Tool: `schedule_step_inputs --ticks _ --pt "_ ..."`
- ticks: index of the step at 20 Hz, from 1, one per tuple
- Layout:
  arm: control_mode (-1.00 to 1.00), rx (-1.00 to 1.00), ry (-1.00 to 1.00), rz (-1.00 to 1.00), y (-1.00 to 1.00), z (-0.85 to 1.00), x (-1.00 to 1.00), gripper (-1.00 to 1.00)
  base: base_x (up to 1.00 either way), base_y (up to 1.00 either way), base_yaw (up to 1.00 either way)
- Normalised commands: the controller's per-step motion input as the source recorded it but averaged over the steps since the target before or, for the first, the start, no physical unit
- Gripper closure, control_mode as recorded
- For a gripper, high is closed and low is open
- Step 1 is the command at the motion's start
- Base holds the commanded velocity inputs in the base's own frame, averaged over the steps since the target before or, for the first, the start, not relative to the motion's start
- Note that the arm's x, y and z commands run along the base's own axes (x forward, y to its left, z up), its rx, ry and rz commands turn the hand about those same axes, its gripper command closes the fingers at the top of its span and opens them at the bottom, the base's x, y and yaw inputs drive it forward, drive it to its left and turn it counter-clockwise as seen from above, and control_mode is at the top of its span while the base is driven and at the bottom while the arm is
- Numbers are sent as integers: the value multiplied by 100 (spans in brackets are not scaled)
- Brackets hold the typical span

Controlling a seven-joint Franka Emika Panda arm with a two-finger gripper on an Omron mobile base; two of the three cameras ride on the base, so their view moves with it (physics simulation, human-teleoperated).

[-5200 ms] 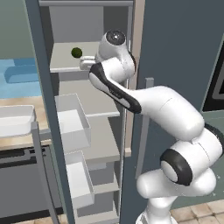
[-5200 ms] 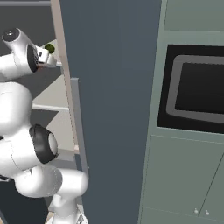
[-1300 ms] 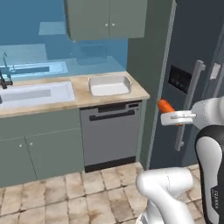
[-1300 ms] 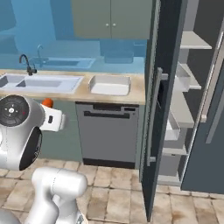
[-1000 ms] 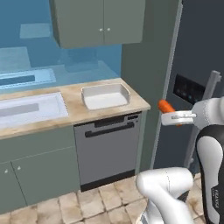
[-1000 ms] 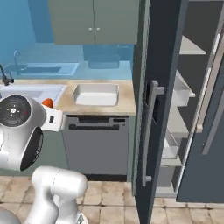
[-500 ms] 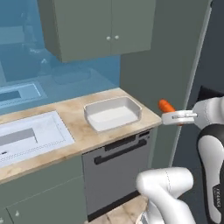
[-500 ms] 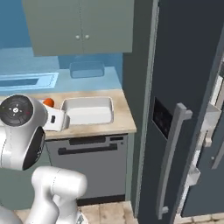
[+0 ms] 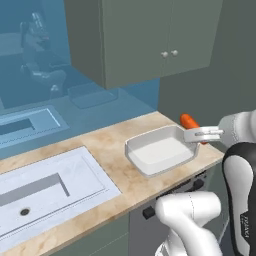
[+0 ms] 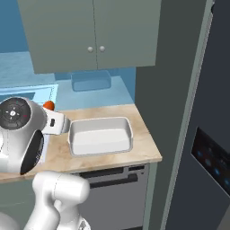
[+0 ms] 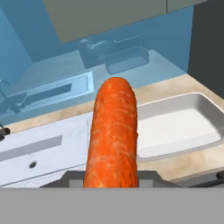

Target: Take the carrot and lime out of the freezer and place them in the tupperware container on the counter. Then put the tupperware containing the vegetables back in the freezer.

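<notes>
From the left base view, the robot's fingers (image 9: 196,135) gripped the stubby orange carrot (image 9: 188,121), just beside the shallow white tray (image 9: 159,151) on the beige stone worktop (image 9: 115,155).

From the right, its tip (image 10: 48,105) peeked out.

In the hand view, it probably hung short of the tray.

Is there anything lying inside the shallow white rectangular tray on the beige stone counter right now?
No, the shallow white rectangular tray shows only its bare white floor, while the orange carrot is held in the gripper beside it.
</notes>
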Motion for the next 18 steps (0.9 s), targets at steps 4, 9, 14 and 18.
schedule_step_inputs --ticks 4,9,14,18 --pt "-100 0 24 -11 0 -25 87 100 0 0 0" --pt "-100 0 28 -9 -10 -70 97 100 0 0 0" --pt "-100 0 24 -8 -3 -92 95 100 0 0 0" --pt "-100 -2 6 -7 0 -75 83 100 0 0 0"
